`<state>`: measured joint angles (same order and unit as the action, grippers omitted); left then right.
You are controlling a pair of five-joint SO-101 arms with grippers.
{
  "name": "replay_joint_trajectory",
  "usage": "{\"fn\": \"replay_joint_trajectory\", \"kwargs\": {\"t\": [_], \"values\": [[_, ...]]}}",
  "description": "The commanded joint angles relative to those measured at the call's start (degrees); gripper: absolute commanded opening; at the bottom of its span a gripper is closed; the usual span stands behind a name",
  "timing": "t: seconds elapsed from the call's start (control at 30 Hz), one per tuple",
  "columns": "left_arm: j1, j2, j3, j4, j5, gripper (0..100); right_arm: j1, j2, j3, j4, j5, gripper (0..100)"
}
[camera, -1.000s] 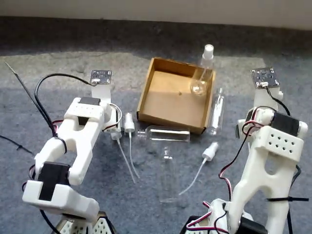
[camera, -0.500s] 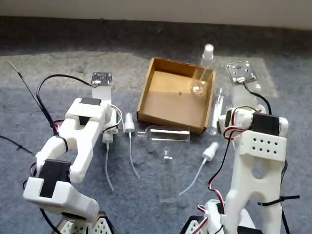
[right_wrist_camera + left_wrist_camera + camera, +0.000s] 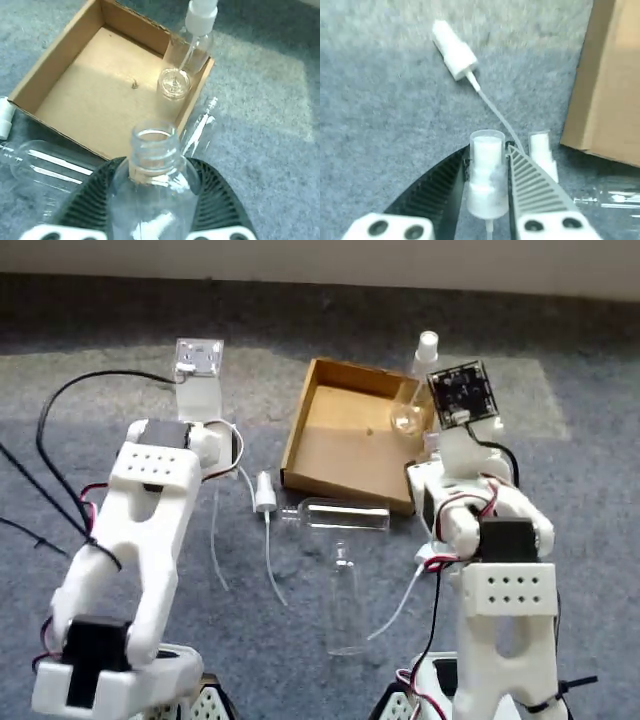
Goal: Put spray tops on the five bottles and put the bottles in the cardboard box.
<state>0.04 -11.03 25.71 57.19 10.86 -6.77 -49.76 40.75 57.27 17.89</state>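
The near bottle (image 3: 345,602) lies bare on the grey carpeted bench (image 3: 590,440), closest to the arm bases, with its neck pointing away. Just beside it on the right runs the thin tube of the right top (image 3: 397,603).

Farther out, the left gripper (image 3: 488,150) has its jaws clenched on the held top (image 3: 487,185), a white spray head pinched by its sides. Just right of that gripper the middle top (image 3: 264,490) lies near the box's front left corner, its tube trailing back toward the bases. The left wrist view adds an outer top (image 3: 454,50), lying farther from the box.

The cross bottle (image 3: 335,515), also bare, lies sideways just before the box front.

Near the box's front right corner, the right gripper (image 3: 156,172) has its jaws grasping the held bottle (image 3: 150,142) by the shoulders, its neck open.

Beyond them sits the open cardboard box (image 3: 350,492). A side bottle (image 3: 200,125) lies just outside its right wall. The capped bottle (image 3: 192,42) stands inside, at its far right corner.
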Motion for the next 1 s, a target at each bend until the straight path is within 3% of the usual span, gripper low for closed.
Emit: {"fn": "replay_joint_trajectory", "kwargs": {"t": [0.0,0.2,0.33,0.67,0.8,0.97], "values": [[2.9,-17.8,-5.1,1.7,-0.3,5,-3.4,-6.2,5.9,-7.0,-0.5,0.4],[9.8,-36.5,-5.3,1.1,-0.4,5,-9.5,-12.1,14.1,-15.0,-9.6,0.4],[13.6,-43.5,-4.9,-3.7,-0.3,5,-12.2,-16.6,18.6,-18.9,-10.6,0.4],[24.4,-42.9,-5.3,-17.1,-0.2,4,-16.4,-35.9,37.6,-29.8,-10.4,0.4],[26.2,-41.6,-5.3,-24.2,0.0,4,-18.4,-45.4,43.7,-30.3,-7.2,0.4],[28.7,-39.1,-5.4,-26.2,0.1,4,-18.6,-54.3,48.0,-30.0,-6.9,0.4]]}}
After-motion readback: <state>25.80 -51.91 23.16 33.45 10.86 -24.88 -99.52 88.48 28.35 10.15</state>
